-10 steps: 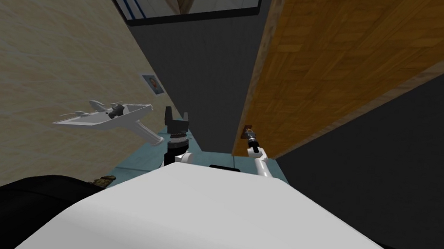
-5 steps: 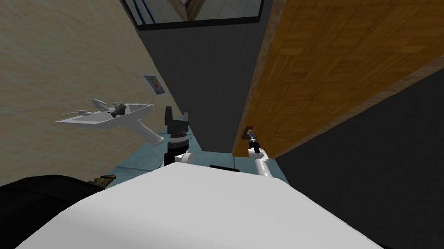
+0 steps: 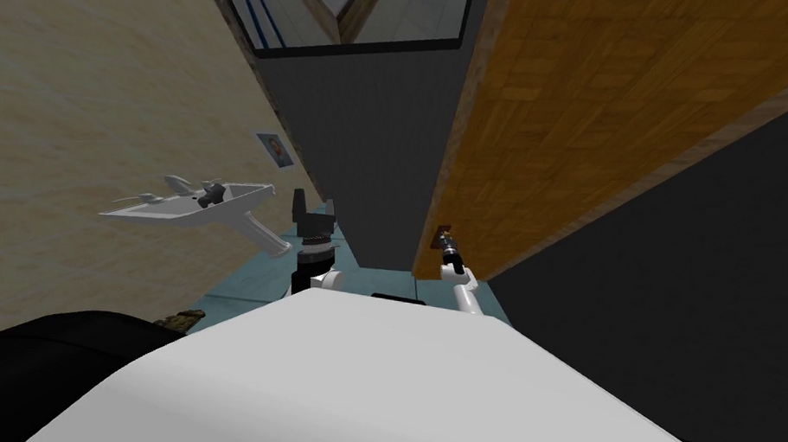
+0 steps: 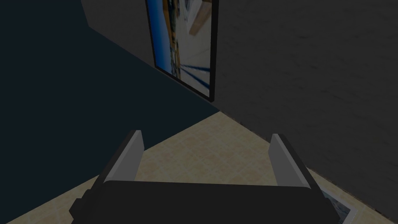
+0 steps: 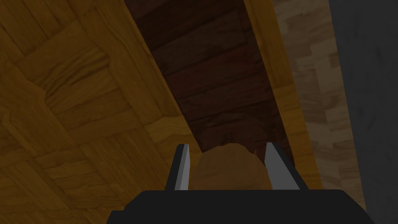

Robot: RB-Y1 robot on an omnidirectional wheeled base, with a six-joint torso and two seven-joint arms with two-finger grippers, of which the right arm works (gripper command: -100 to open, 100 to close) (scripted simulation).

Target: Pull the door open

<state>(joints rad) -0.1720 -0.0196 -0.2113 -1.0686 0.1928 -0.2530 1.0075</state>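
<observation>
A beige tiled wall (image 3: 90, 80) runs along the left, a dark grey wall (image 3: 363, 142) stands ahead, and a strip of pale blue floor (image 3: 379, 281) lies between them. A white sink (image 3: 185, 204) juts from the beige wall, with a small picture (image 3: 273, 148) beyond it and a framed picture (image 3: 381, 5) high on the grey wall. The door (image 3: 564, 113), of orange-brown wood, stands on the right, its near edge rising beside the grey wall. The right gripper (image 5: 227, 144) is at the door's lower edge, its fingers drawn narrow and pressing both sides of the round brown knob (image 5: 229, 171), which sits by a dark brown strip in the wood. The left gripper (image 4: 206, 134) is held up between sink and door, fingers wide apart and holding nothing. Against a second ago, the whole head view has turned a little, so the framed picture and sink sit slightly further right. That is my own move. Both grippers keep their places, and the door's lower corner is where it was.
</observation>
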